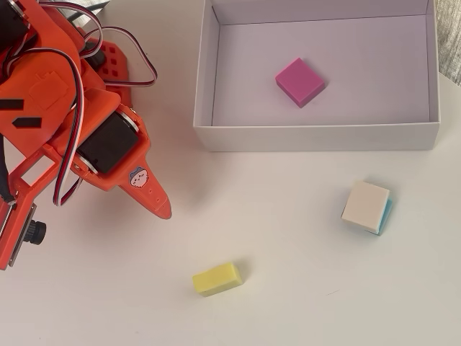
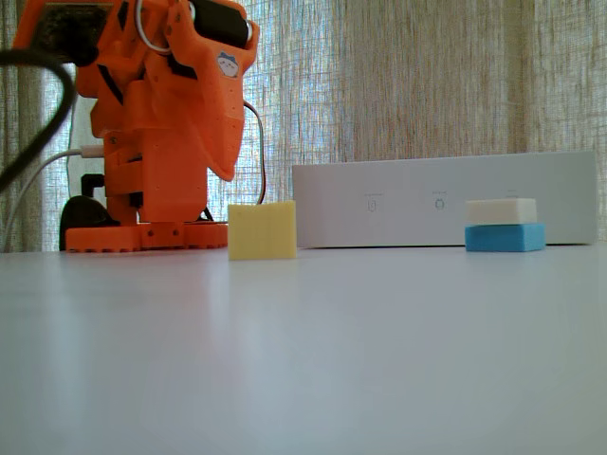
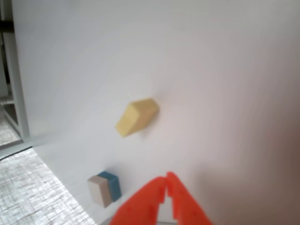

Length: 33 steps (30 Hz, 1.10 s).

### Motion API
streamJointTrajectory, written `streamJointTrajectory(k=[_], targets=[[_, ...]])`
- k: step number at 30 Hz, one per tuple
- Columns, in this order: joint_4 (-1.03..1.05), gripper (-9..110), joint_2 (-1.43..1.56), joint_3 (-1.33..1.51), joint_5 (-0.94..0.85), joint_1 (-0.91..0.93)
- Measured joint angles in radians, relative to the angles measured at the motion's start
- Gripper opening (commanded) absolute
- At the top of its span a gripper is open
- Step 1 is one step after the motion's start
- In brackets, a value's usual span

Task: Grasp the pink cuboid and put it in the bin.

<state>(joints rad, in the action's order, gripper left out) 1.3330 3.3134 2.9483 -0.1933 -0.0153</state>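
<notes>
Lying nearest in the overhead view, the yellow block (image 1: 217, 279) rests on the white table (image 1: 288, 288), with the cream-topped block (image 1: 366, 207) to its right and slightly farther. At left the orange claw (image 1: 164, 209) hangs above the table, tips together and empty. Farthest, the pink cuboid (image 1: 300, 81) lies flat on the floor of the bin (image 1: 317, 136), apart from its walls.
</notes>
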Motion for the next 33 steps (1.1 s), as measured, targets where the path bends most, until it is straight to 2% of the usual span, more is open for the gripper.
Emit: streamJointTrajectory(k=[33], targets=[[0.000,-8,0.000,0.000,0.000,0.000]])
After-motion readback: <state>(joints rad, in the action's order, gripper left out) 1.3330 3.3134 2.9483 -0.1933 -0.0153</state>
